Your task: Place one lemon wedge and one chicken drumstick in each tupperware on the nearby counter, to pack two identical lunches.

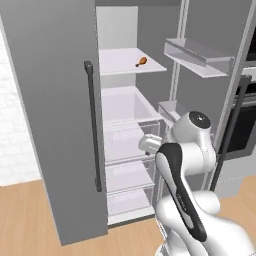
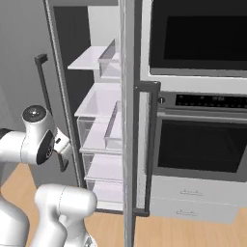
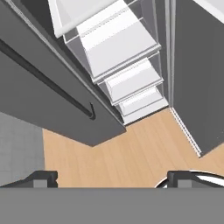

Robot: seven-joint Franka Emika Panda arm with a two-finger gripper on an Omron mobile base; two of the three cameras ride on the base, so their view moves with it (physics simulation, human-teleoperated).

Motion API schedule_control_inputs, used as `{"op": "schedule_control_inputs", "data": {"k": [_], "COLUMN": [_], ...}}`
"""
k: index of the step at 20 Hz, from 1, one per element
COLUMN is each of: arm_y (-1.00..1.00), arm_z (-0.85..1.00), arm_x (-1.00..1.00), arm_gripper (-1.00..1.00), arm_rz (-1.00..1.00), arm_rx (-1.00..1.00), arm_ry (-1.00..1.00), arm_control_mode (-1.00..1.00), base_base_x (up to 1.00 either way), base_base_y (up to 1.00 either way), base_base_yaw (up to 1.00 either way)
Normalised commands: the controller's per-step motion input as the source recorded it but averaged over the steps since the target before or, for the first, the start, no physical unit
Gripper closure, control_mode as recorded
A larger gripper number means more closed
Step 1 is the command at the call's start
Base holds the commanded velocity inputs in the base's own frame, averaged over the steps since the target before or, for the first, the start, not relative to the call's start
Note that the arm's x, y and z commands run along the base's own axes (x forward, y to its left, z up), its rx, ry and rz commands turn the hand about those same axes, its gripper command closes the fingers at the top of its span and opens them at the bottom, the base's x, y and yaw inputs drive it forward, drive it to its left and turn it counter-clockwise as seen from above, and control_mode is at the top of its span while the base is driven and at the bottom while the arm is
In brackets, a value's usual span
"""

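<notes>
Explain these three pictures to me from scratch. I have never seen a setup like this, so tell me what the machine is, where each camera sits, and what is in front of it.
The machine is a white robot arm on a base that can drive, in a computer-rendered kitchen. Two cameras ride on the base behind the arm, one to its left and one to its right. The third sits on the hand and looks along the gripper, whose two dark tips stand wide apart, holding nothing. In front is an open fridge with white shelves and clear drawers. One chicken drumstick lies on the upper shelf. The right-hand camera also shows a wall oven beside the fridge. The hand camera looks down at the drawers and the wooden floor.
</notes>
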Motion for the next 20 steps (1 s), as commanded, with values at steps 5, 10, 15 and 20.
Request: {"op": "schedule_control_inputs", "data": {"k": [5,10,15,20], "arm_y": [0.0,0.0,0.0,0.0], "arm_z": [0.0,0.0,0.0,0.0], "arm_x": [0.0,0.0,0.0,0.0], "arm_gripper": [-1.0,-1.0,-1.0,-1.0], "arm_rz": [0.0,0.0,0.0,0.0], "arm_rx": [0.0,0.0,0.0,0.0], "arm_ry": [0.0,0.0,0.0,0.0], "arm_control_mode": [1.0,1.0,1.0,1.0], "base_base_x": [0.51,0.83,0.52,0.05], "base_base_y": [-0.01,0.0,0.13,0.37], "base_base_yaw": [-0.11,-0.36,-0.36,-0.06]}}
